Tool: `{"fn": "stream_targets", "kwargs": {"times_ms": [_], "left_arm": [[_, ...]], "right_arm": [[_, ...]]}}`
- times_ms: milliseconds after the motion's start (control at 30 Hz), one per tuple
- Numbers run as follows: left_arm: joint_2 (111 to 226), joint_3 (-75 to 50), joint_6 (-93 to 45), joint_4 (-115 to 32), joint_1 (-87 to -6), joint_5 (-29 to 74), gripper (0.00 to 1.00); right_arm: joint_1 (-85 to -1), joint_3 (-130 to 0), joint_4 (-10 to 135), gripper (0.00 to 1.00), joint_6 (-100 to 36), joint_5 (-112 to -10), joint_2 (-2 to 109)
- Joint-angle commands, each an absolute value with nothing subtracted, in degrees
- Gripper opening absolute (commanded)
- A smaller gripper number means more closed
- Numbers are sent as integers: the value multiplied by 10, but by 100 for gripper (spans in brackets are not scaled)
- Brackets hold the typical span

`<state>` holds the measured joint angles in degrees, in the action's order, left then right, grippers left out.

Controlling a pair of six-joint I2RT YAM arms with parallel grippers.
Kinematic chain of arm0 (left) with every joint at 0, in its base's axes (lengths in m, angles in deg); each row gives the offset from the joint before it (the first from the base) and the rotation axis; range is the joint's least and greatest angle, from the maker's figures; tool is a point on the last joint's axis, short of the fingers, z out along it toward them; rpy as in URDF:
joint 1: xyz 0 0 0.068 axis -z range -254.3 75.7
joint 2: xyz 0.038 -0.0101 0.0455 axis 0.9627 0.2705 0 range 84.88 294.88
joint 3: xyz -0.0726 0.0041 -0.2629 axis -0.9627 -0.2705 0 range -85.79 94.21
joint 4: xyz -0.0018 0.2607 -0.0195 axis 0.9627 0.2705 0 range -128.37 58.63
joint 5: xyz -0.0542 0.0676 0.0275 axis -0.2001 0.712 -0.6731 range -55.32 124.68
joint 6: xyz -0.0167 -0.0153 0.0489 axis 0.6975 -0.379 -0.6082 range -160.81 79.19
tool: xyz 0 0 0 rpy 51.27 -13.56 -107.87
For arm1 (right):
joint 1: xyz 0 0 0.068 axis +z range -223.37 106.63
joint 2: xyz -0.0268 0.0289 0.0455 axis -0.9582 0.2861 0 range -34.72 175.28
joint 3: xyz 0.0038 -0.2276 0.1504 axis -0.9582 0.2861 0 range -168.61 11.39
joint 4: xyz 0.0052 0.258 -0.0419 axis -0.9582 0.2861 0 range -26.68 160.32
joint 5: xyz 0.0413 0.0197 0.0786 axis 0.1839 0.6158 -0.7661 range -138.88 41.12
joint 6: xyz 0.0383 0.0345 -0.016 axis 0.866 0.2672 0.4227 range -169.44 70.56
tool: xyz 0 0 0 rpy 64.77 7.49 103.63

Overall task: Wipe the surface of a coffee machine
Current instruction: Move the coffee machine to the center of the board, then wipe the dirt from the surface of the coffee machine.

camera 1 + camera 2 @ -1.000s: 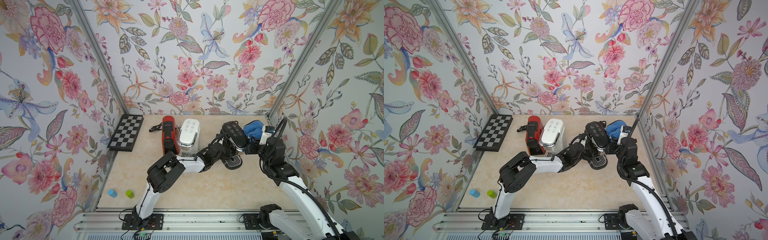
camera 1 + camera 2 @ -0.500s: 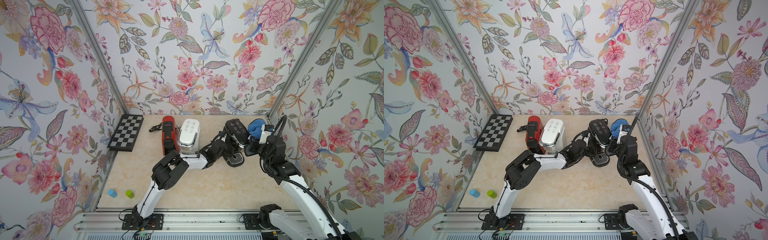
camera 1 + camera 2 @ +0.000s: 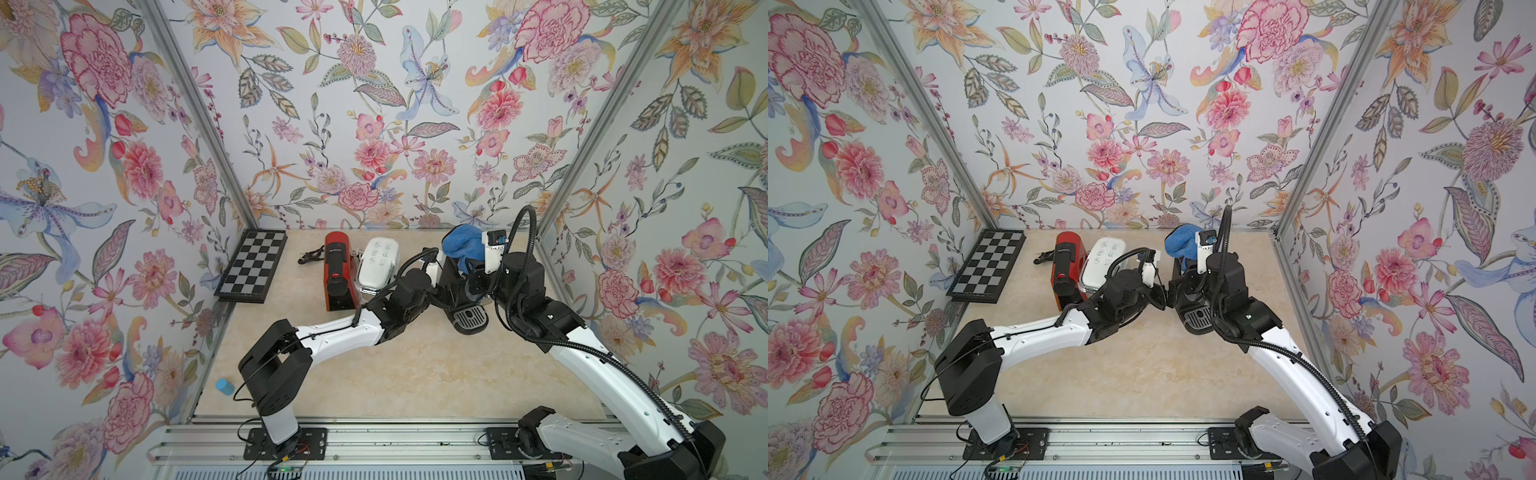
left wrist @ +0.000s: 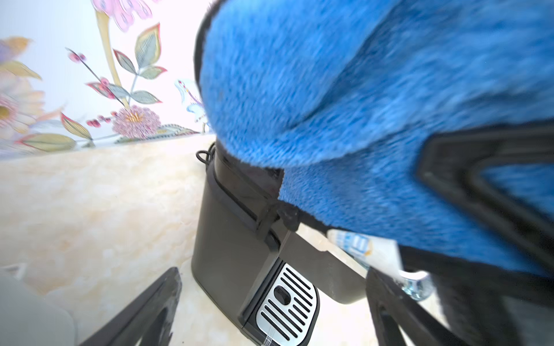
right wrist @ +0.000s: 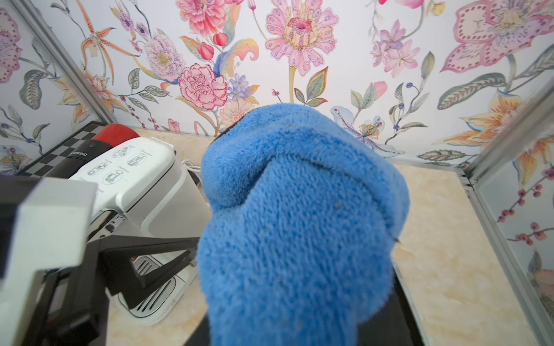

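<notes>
The black coffee machine (image 3: pixel 453 286) stands at the right rear of the table, its slotted metal drip tray (image 3: pixel 470 320) facing the front. A blue cloth (image 3: pixel 460 246) lies bunched over its top, and my right gripper (image 3: pixel 471 266) is shut on that cloth. In the right wrist view the cloth (image 5: pixel 299 227) hides the fingers. My left gripper (image 3: pixel 438 291) is open at the machine's left side. In the left wrist view its fingers (image 4: pixel 163 302) stand wide apart, with the machine (image 4: pixel 227 239) between them; whether they touch it I cannot tell.
A red coffee machine (image 3: pixel 338 270) and a white one (image 3: pixel 378 262) stand side by side just left of my left wrist. A chessboard (image 3: pixel 253 266) lies at the left wall. A blue cup (image 3: pixel 225 386) sits front left. The back wall is close behind the black machine.
My right gripper has carried the blue cloth leftward from beside the machine onto its top, which now hides the buttons. The left arm has raised its gripper.
</notes>
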<state>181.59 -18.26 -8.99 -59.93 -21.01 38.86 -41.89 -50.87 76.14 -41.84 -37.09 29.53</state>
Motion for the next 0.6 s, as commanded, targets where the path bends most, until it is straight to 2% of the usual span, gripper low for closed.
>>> {"fn": "stream_targets", "kwargs": {"times_ms": [0,100,300,467,567], "left_arm": [[1752,-236,-121,-551,-219,436,96],[1671,-287,-117,-552,-236,424,96],[1562,-350,-85,-471,-285,466,96],[1455,-433,-57,-481,-312,519,96],[1402,-459,-36,-453,-354,505,95]], "right_arm": [[-388,-548,765,34,-453,-415,336],[-346,-577,763,34,-479,-420,376],[-297,-636,748,34,-496,-461,447],[-236,-681,747,34,-504,-451,507],[-218,-707,746,34,-491,-483,539]]}}
